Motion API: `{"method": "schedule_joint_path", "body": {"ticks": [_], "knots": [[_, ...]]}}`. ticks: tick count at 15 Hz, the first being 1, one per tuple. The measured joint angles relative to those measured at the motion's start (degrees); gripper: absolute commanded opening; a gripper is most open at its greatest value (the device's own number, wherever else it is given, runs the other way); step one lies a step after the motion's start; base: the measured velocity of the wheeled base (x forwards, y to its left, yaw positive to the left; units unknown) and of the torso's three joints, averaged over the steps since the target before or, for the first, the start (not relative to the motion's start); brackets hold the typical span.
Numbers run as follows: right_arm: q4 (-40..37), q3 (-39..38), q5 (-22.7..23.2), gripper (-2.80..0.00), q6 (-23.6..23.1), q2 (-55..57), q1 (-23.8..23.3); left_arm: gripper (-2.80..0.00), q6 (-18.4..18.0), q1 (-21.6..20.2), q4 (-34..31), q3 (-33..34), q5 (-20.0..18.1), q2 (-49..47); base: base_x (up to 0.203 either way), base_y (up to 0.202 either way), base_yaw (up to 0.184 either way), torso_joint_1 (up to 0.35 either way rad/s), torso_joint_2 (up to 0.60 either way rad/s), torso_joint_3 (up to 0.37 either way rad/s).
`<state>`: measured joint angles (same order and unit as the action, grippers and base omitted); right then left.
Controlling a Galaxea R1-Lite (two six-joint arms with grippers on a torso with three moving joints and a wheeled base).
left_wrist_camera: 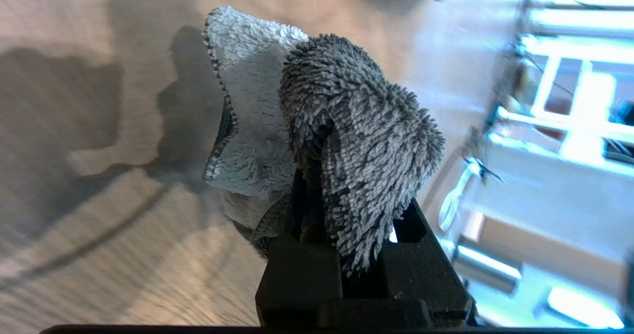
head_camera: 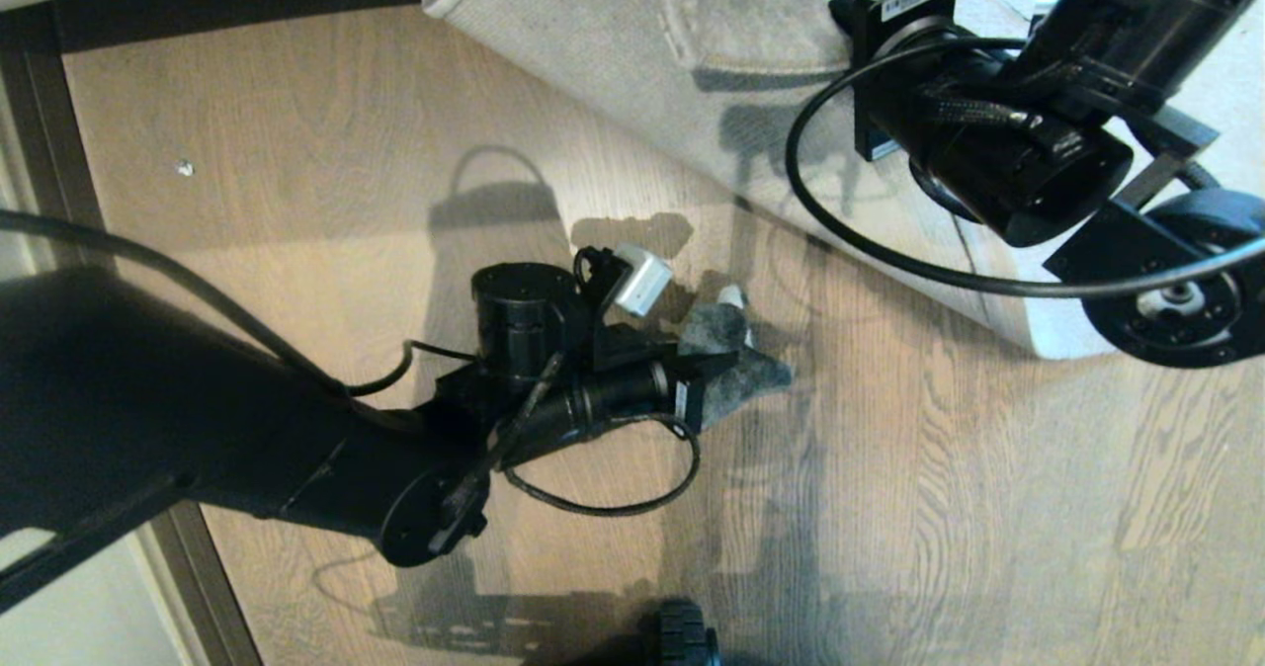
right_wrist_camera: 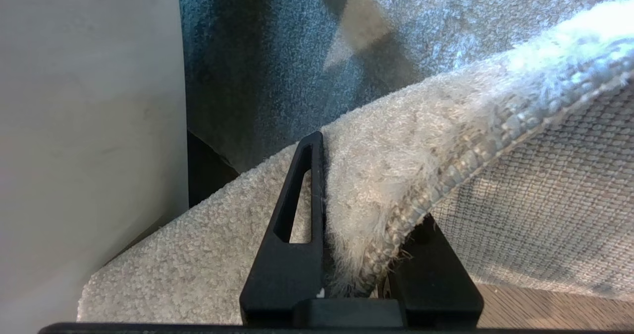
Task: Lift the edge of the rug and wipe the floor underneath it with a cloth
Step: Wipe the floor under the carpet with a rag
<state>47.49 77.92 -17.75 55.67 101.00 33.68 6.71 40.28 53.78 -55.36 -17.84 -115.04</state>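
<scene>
Head view centre: left tool [head_camera: 707, 389] clamps the cloth [head_camera: 736, 355] over the floor [head_camera: 296, 152]. Upper right, right tool [right_wrist_camera: 354, 254] pinches the rug edge [right_wrist_camera: 396, 215].

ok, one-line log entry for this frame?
left end effector: shut on cloth, over floor | right end effector: shut on rug edge, lifted

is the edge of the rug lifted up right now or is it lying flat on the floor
Lifted. The right claw is shut on the rug edge, its woven backing showing, with bare floor visible beneath.
</scene>
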Motion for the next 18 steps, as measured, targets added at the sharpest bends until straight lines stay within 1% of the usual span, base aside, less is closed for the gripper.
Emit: {"method": "schedule_joint_path", "body": {"ticks": [2,4,7,10,12,14,16,18], "knots": [[0.02,0.04,0.00,-2.80,-0.02,0.21,0.02,-2.80,0.62,-1.63,2.41,-1.79,1.78,-1.62,0.000,0.000,0.000,0.000,0.00,0.000],[0.02,0.05,-0.02,-2.80,0.00,0.37,0.05,-2.80,0.73,-4.05,4.23,-3.51,2.32,-2.51,0.000,0.000,0.000,0.000,0.00,0.000],[0.10,0.05,0.00,-2.80,0.00,0.86,0.05,-2.80,0.73,-7.52,4.37,-4.51,2.43,-1.92,0.000,0.000,0.000,0.000,0.00,0.000],[0.13,0.05,0.02,-2.80,0.00,1.10,0.05,-2.80,0.57,-11.45,4.48,-3.80,2.94,0.90,0.000,0.000,0.000,0.000,0.00,0.000],[0.13,0.06,0.00,-2.80,0.00,1.12,0.05,-2.80,0.57,-14.87,4.98,-0.97,3.30,3.73,0.000,0.000,0.000,0.000,0.00,0.000],[0.11,-0.02,0.02,-2.80,0.00,1.10,0.05,-2.80,0.56,-17.84,5.65,3.82,2.96,7.23,0.000,0.000,0.000,0.000,0.00,0.000],[0.10,-0.04,0.02,-2.80,0.00,1.10,0.05,-2.80,0.57,-19.44,6.22,9.82,2.77,10.88,0.000,0.000,0.000,0.000,0.00,0.000],[0.07,-0.09,0.02,-2.80,0.01,1.10,0.05,-2.80,0.49,-19.72,6.57,17.09,2.66,14.40,0.000,0.000,0.000,0.000,0.00,0.000]]}}
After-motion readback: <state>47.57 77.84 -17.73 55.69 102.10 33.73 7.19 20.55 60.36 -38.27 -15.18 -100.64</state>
